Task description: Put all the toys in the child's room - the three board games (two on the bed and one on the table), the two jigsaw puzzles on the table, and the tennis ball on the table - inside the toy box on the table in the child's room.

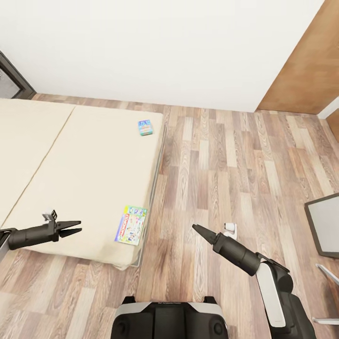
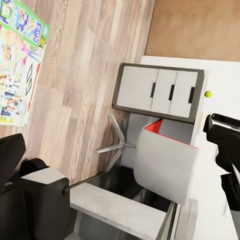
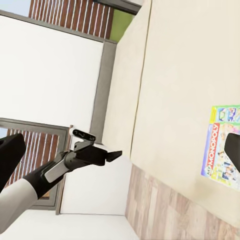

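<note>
Robot is parked at the foot corner of the bed (image 1: 84,165), arms out level on both sides, nothing in hand. Left gripper (image 1: 75,227) hangs over the mattress edge with its fingers a narrow way apart, empty. Right gripper (image 1: 197,229) is out over the floor (image 1: 226,165); fingers are spread wide open, also empty. Reads as a transit or pre-reach pose: arms spread to stay clear of the bed frame while the base lines up. Two board games lie flat on the cream mattress: the Monopoly box (image 1: 131,224) near the bed's close corner, just inside the edge and between the two grippers, and a smaller blue box (image 1: 145,127) further up by the same long edge, well apart from the first. The Monopoly one is the obvious first pick, probably the left arm's. The left wrist camera catches the white table (image 2: 220,85) with the tennis ball (image 2: 208,94) on it, beside the grey drawers (image 2: 160,91), and the red-and-white chair (image 2: 162,162) in front. Room: plank floor, plain white wall, wood panel in the corner. Toy box location: cannot tell.
</note>
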{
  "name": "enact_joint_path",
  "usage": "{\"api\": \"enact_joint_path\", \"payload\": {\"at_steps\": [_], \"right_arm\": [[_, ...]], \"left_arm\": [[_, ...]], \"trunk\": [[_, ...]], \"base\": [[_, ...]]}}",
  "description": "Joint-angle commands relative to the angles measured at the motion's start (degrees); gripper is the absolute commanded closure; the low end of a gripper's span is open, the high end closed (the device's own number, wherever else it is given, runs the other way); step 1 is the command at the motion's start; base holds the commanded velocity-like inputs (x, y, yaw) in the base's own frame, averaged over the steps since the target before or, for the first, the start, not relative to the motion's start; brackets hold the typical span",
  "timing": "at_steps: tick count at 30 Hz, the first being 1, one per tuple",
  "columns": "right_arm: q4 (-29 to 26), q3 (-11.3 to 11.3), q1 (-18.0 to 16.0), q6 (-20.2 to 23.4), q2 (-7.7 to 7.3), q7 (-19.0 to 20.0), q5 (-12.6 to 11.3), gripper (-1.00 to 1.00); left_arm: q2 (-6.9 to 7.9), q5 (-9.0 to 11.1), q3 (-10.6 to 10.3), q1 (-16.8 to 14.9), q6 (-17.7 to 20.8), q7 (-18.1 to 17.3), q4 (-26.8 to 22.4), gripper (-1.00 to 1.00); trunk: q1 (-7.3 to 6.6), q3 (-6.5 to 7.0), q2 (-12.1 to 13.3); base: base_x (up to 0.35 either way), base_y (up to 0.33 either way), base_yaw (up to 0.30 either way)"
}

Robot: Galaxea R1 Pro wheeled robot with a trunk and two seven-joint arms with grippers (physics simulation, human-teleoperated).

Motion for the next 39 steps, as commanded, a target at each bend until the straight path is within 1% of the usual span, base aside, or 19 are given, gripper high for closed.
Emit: {"api": "enact_joint_path", "payload": {"at_steps": [1, 39], "right_arm": [[0.0, -0.1, 0.0, 0.3, 0.05, 0.2, -0.1, -1.0], [-0.1, 0.0, 0.0, 0.2, 0.34, 0.2, -0.1, -1.0]], "left_arm": [[0.01, 0.0, 0.0, 0.0, 0.6, -0.2, 0.0, -1.0], [0.01, 0.0, 0.0, 0.0, 0.7, -0.2, 0.0, -1.0]], "trunk": [[0.03, 0.03, -0.1], [0.03, 3.6, -0.1]], "base": [[0.0, 0.0, 0.0], [0.0, 0.0, 0.0]]}}
